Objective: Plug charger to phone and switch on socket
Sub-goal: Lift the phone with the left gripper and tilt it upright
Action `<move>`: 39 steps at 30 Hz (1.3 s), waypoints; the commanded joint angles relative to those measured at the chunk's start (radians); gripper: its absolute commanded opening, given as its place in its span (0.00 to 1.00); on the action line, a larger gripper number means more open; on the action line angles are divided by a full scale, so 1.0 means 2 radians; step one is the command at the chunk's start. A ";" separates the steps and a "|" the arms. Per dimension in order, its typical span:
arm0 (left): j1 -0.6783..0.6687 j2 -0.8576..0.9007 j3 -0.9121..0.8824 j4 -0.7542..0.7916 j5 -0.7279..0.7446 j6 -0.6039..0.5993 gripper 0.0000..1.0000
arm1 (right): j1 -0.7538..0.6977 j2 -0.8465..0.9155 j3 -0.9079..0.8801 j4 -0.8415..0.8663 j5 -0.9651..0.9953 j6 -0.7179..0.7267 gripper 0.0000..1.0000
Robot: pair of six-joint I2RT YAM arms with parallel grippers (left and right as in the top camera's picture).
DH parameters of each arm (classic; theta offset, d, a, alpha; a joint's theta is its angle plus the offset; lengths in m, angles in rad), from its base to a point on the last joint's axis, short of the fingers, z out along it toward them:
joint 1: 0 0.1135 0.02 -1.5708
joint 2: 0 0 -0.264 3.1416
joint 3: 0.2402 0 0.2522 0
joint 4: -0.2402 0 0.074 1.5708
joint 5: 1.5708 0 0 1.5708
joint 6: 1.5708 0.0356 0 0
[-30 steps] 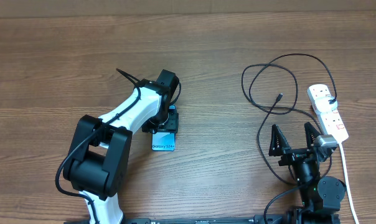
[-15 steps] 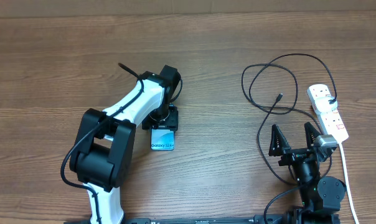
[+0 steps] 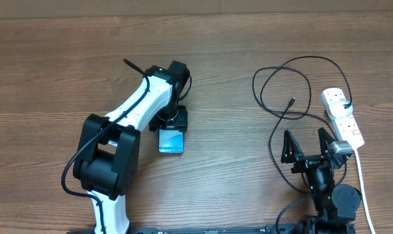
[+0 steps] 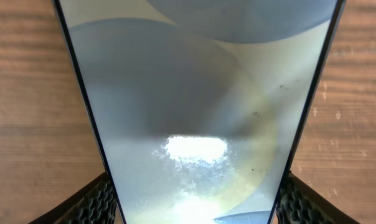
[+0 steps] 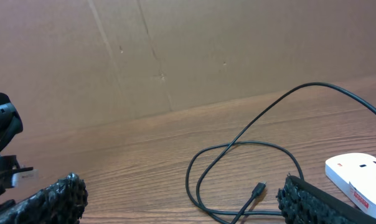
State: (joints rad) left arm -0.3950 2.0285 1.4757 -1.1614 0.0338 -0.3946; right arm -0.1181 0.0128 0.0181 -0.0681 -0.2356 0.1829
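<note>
Early stage, nothing plugged yet. L gripper [image 3: 172,122] was down on the phone [image 3: 172,143], left of centre on the table [image 3: 47,58], screen up, text end toward the near edge. Wrist view showed its fingers [image 4: 96,202] pressed against the phone's two long edges, so clamped on it, not just straddling. Whether the phone was lifted or flat on the wood: couldn't tell.

R gripper [image 3: 307,146] sat at near right, fingers spread wide w/ nothing btwn them, close to the charger [image 3: 279,81] loops. The connector tip [image 3: 292,101] lay free on the wood among the loops, well apart from the phone. The socket [image 3: 343,116] lay at the right edge, just beside R gripper, white cord [image 3: 361,172] trailing toward the near edge. Charger's other end seemed to run to it, tho not clear.

Left to do, by my read: pick up the tip, bring phone & tip together, seat it in the port, then press a socket switch. Switch position too small to tell.
</note>
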 commanded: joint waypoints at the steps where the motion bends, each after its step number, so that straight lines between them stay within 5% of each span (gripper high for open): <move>1: 0.002 0.003 0.028 -0.023 0.034 -0.020 0.56 | -0.002 -0.005 -0.005 0.003 0.004 -0.003 1.00; 26: 0.004 0.003 0.123 -0.170 0.151 -0.054 0.55 | -0.002 -0.005 -0.005 0.003 0.004 -0.003 1.00; 39: 0.031 0.003 0.123 -0.227 0.281 -0.042 0.54 | -0.002 -0.005 -0.005 0.003 0.004 -0.002 1.00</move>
State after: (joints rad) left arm -0.3450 2.0312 1.6917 -1.6009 0.4644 -0.4839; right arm -0.1181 0.0128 0.0181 -0.0681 -0.2359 0.1829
